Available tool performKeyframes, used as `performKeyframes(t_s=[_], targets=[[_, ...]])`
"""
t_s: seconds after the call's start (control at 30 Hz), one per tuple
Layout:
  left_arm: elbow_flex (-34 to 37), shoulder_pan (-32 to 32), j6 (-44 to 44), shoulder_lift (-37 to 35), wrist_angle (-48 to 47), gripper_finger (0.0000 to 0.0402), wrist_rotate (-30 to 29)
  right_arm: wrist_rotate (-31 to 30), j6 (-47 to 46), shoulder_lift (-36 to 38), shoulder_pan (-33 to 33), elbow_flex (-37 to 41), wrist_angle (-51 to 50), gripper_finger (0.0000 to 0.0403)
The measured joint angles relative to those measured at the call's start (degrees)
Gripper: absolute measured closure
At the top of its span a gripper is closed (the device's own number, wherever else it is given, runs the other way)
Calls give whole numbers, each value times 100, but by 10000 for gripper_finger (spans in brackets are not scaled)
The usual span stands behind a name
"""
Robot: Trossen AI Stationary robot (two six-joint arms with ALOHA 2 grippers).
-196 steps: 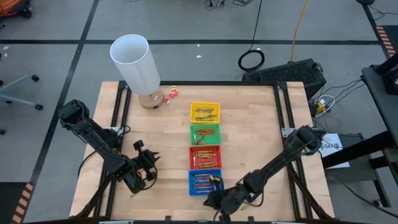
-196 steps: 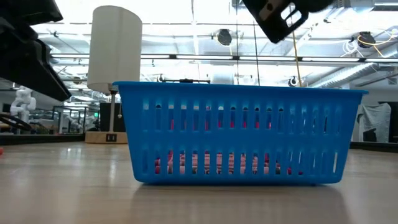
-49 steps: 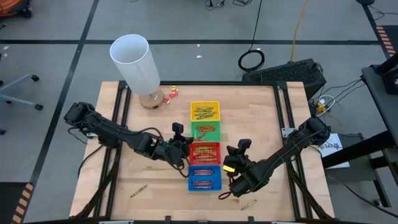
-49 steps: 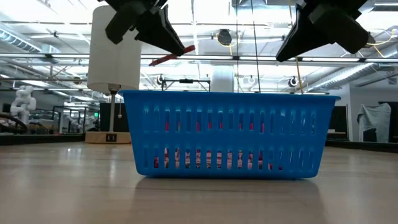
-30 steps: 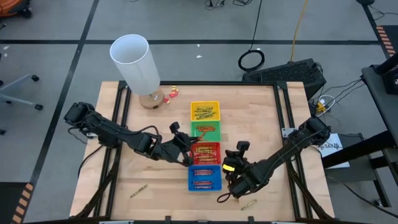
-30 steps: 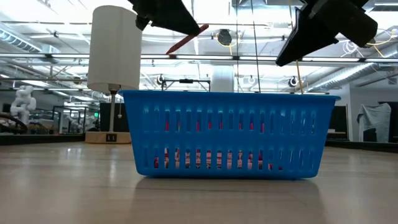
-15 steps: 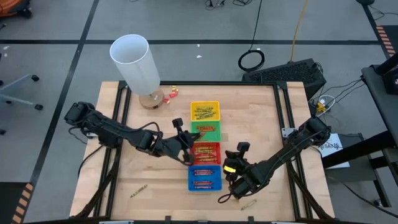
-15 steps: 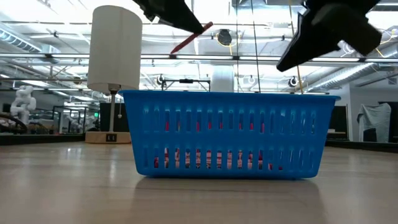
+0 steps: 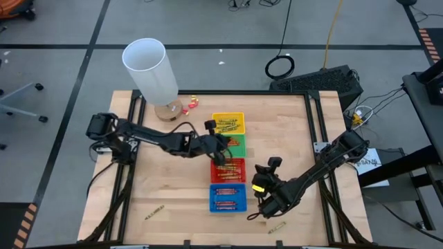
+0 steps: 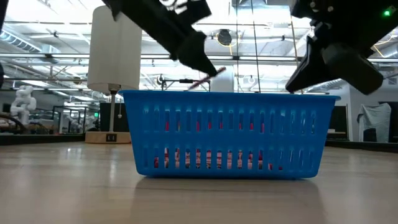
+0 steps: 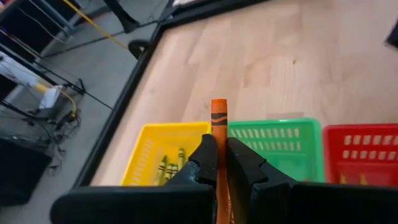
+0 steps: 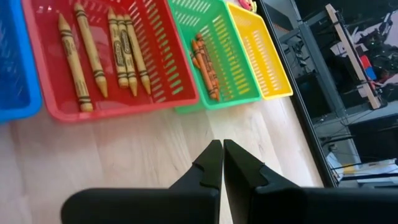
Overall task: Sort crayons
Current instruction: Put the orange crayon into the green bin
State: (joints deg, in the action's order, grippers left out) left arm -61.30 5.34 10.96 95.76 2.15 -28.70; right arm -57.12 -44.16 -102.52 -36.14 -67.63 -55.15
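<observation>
Four trays stand in a row: yellow [image 9: 228, 116], green [image 9: 239, 148], red [image 9: 241, 170], blue [image 9: 228, 207]. Crayons lie in each; orange ones [image 12: 205, 65] lie in the green tray and brownish ones [image 12: 99, 53] in the red. My left gripper [image 9: 220, 144] hangs over the green tray, shut on an orange crayon [image 11: 218, 118]. My right gripper [image 12: 217, 152] is shut with nothing in it, above the table just right of the blue tray [image 9: 256, 213]. My left gripper pinches the orange crayon between its two fingers, which lie along its shaft [image 11: 218, 140]. The crayon's far end [image 11: 218, 104] sticks out past the fingertips. The fingers slant down from the table's left. In the low view the crayon [image 10: 208, 78] hangs clear above the trays, tilted downward.
A tall white cylinder [image 9: 152, 69] stands at the far left corner, with small red and yellow bits [image 9: 192, 102] by its base. One loose crayon [image 9: 154, 211] lies near the front left, another [image 9: 277, 226] near the front edge under my right arm.
My left gripper has moved from beside the red tray toward the table's far edge and right, to above the green tray. It has risen and rolled, and the crayon now slants down. My right gripper has stayed at about the same height.
</observation>
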Motion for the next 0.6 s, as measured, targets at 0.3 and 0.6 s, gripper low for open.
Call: performKeyframes(t_s=[0.3, 0.6], targets=[[0, -303, -65, 694, 170, 380, 777, 15, -18, 0, -2, 39, -2, 403], [0, -387, -459, 1122, 381, 322, 742, 206, -176, 0, -49, 39, -27, 403]])
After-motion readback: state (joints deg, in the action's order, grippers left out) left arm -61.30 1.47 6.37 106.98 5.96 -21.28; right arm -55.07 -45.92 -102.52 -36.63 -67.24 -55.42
